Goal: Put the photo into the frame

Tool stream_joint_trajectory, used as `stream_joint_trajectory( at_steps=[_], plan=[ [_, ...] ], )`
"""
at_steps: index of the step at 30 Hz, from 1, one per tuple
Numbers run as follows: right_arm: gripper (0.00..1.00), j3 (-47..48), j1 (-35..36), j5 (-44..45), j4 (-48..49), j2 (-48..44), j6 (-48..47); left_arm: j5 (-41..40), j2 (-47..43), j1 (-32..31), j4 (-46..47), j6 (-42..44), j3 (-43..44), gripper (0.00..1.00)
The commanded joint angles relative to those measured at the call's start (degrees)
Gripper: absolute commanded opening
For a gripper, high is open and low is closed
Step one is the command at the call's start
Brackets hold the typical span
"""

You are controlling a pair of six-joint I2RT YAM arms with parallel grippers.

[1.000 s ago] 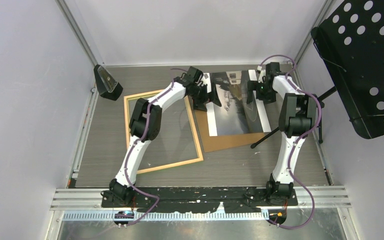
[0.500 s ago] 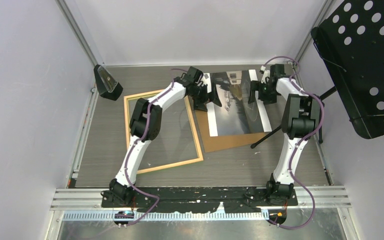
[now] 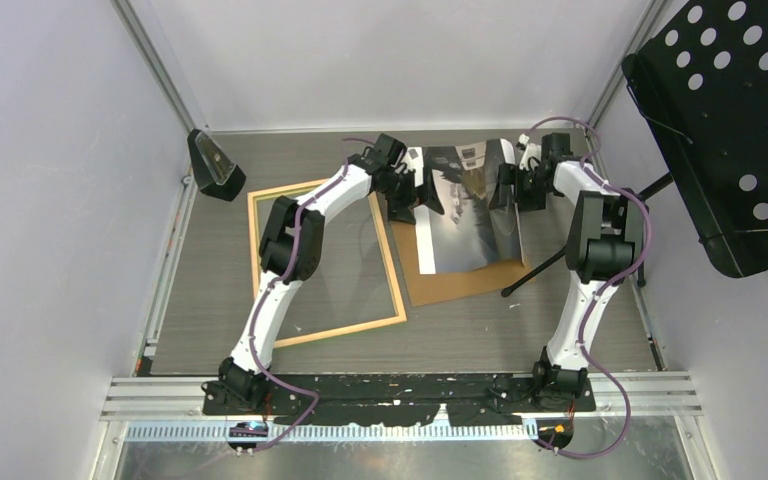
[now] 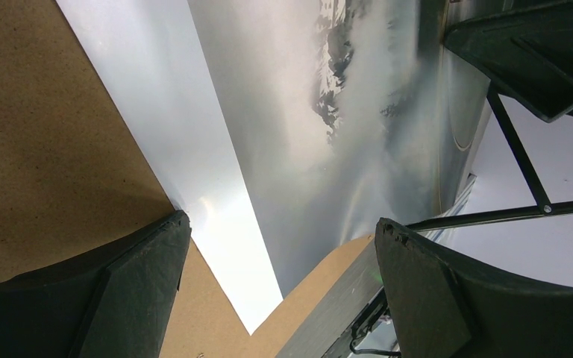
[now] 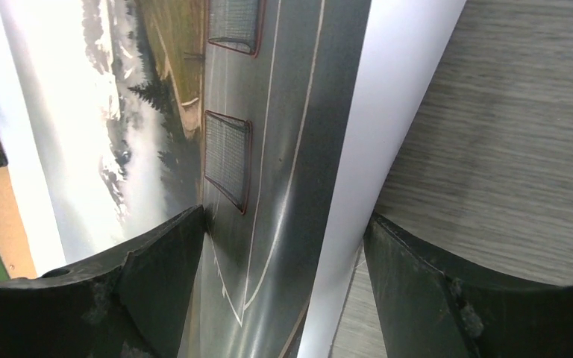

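**Photo edge exposed to creasing at pick-up**

Position: the photo [image 3: 465, 215] lies face up on a brown backing board [image 3: 450, 282]. It is to the right of the frame [image 3: 345, 330], which rests wood side up on the worktop [image 3: 210, 300]. The photo is not in the frame.

Tools: the left tool [image 3: 407, 197] stands wide over the photo's left white band and holds nothing. The right tool [image 3: 515, 187] straddles the right white band with its jaws apart. The sheet's edge sits between them and is not visibly pinched.

Risks, as judged:
- The right edge curls up off the board. A pinch on that bowed part could kink the print.
- If one side is lifted alone, the sheet may sag, fold or drag across the board.
- Glossy paper could slide out of a shallow grip.
- The black stand leg [image 3: 535, 272] lies just beside the photo's near right corner and could snag it.

Materials: the print is thin, flexible and highly reflective. The board is matt, stiff and speckled. The frame is a slim, rigid rectangle of pale wood. The worktop is grey with a wood-grain texture.
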Motion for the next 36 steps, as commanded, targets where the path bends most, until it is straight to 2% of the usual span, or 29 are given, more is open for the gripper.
stream_joint_trajectory(
  at_steps=[1,20,28,36],
  plan=[
    [0.82,-1.03,0.18,-3.88,1.7,-5.76,-0.95,1.38,0.71,-0.55,-0.25,0.62,-1.0,0.98],
    [0.79,-4.94,-0.22,-10.19,5.6,-10.51,-1.93,1.66,0.13,-0.2,-0.17,0.99,-2.38,0.98],
    [0.85,-6.46,-0.26,-12.29,6.71,-10.95,-1.34,1.74,0.01,-0.16,-0.23,1.14,-2.66,0.98],
    [0.9,-5.88,-1.38,-9.57,6.71,-11.37,-1.27,1.82,-0.47,-0.15,-0.1,1.34,-3.26,0.98]
  ],
)
